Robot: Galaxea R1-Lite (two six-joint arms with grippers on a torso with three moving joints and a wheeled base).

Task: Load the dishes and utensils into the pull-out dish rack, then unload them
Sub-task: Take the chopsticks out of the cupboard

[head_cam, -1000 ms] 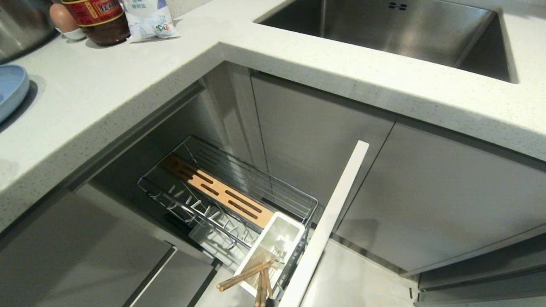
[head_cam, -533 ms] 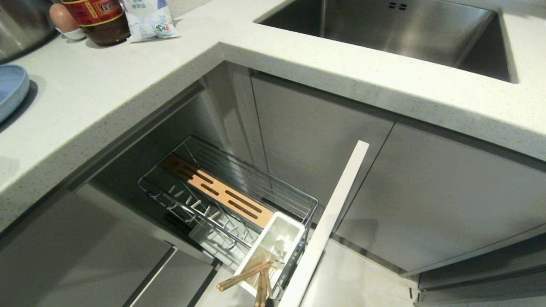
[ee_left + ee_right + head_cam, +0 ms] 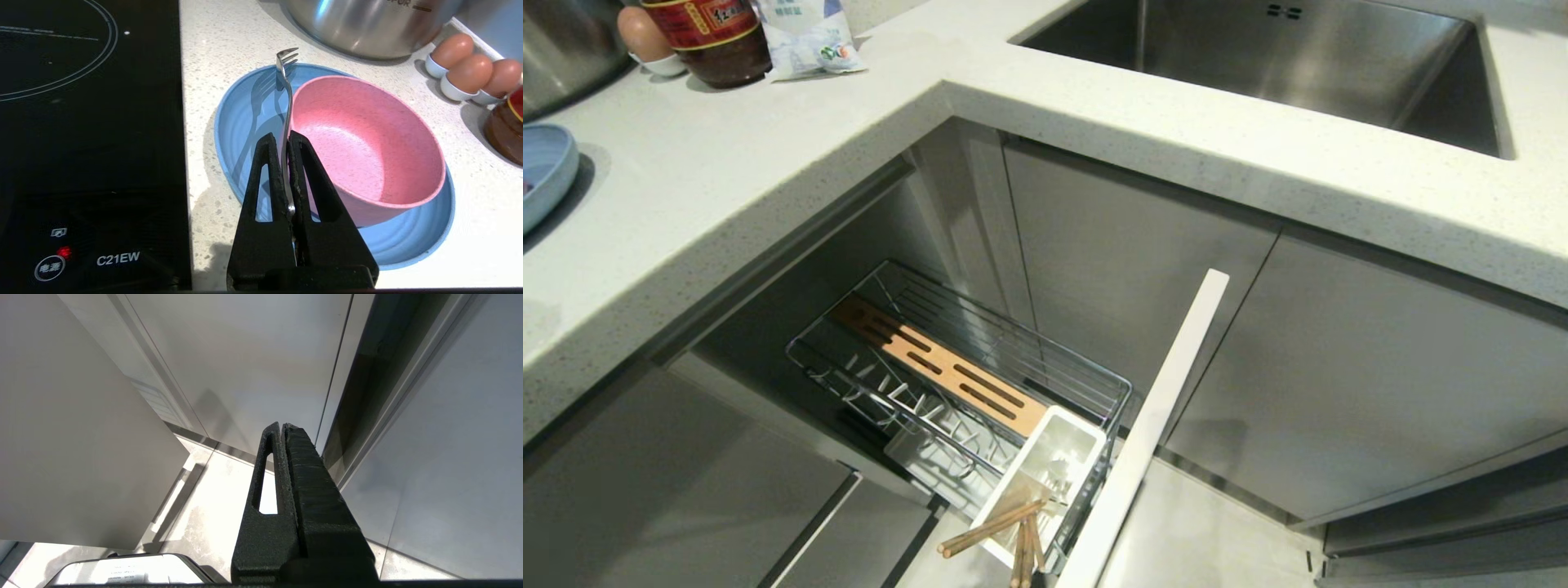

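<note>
My left gripper [image 3: 284, 141] holds the fork [image 3: 286, 98] above the plate [image 3: 245, 122]; the bowl [image 3: 367, 143] sits in it; chopsticks [image 3: 992, 529] stand in the caddy [image 3: 1054, 457].

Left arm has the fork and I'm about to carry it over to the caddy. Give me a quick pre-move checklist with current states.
1. Grip on fork: ok. The left gripper is shut on its handle, tines pointing away from the wrist.
2. Fork clear of the dishes: ok, it appears lifted above the blue plate, close beside the pink bowl.
3. Dish rack pulled out: ok.
4. Room in the white caddy: ok. The chopsticks fill its near end; the far end looks open.
5. Spoon location: cannot tell, it is not seen in any view.
6. Right gripper: ok, shut on nothing, parked by the cabinet fronts.
</note>
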